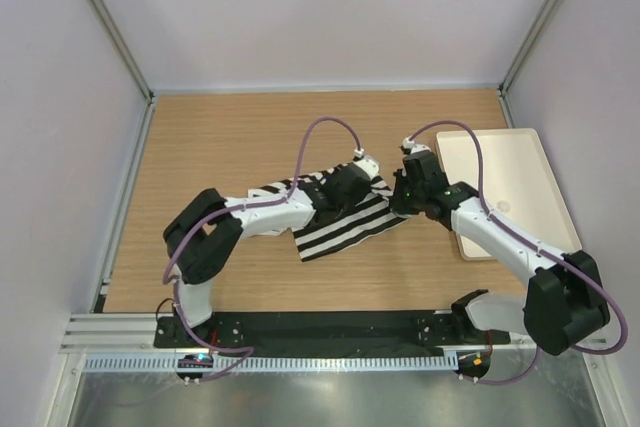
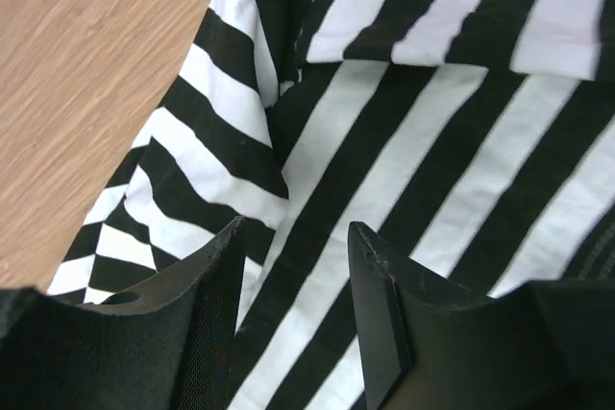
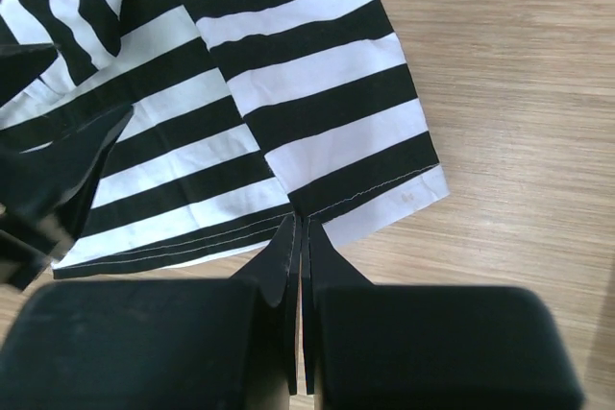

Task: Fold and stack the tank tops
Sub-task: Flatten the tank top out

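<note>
The striped tank top lies rumpled mid-table, at 9 o'clock from the white tray; folding looks half-done and stacking has not yet started. The left gripper hovers over it, jaws apart and holding nothing. The right gripper is pinched tight on the hem at the garment's 3 o'clock edge.

An overhead camera is looking down on the whole counter; both wrist cameras are peering closely at the striped tank top, which all views share.

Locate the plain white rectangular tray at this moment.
In the top view the white tray lies at the right of the wooden table, right of the right claw, apart from the black-and-white striped tank top.
</note>
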`<state>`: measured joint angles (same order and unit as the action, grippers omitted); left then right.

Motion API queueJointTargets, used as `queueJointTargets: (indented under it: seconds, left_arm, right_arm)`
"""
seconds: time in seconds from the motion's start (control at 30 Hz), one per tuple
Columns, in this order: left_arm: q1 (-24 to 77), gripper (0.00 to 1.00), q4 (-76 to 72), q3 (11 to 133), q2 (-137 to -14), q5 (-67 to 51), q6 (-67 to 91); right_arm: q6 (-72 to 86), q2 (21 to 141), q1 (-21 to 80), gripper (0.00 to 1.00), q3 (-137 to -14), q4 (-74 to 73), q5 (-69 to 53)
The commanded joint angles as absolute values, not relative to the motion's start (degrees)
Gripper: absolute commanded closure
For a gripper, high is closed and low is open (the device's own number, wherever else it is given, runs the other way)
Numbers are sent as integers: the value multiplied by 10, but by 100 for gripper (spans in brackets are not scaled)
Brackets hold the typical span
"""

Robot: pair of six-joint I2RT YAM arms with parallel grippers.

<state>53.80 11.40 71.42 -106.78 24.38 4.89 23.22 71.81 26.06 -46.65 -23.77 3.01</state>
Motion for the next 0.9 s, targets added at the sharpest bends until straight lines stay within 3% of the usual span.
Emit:
queueJointTargets:
  seconds: [0.0, 0.23, 0.43, 0.47, 0.67, 0.87]
  left_arm:
    - [533, 52, 122, 756, -1100, 308, 35]
    - [533, 52, 153, 794, -1146, 372, 46]
    - [532, 69, 189, 820, -1172, 396, 50]
    - [532, 77, 190, 821, -1172, 397, 52]
    - [529, 100, 199, 804, -1112, 405, 80]
    - [461, 100, 264, 801, -998, 311, 177]
  right_arm:
    - [229, 688, 254, 99, -465, -233, 16]
    - [226, 684, 243, 99, -463, -233, 8]
    - [225, 687, 239, 99, -465, -233, -18]
    - [224, 686, 237, 99, -465, -234, -17]
    - [226, 686, 228, 99, -470, -238, -14]
    - [236, 706, 183, 99, -517, -245, -18]
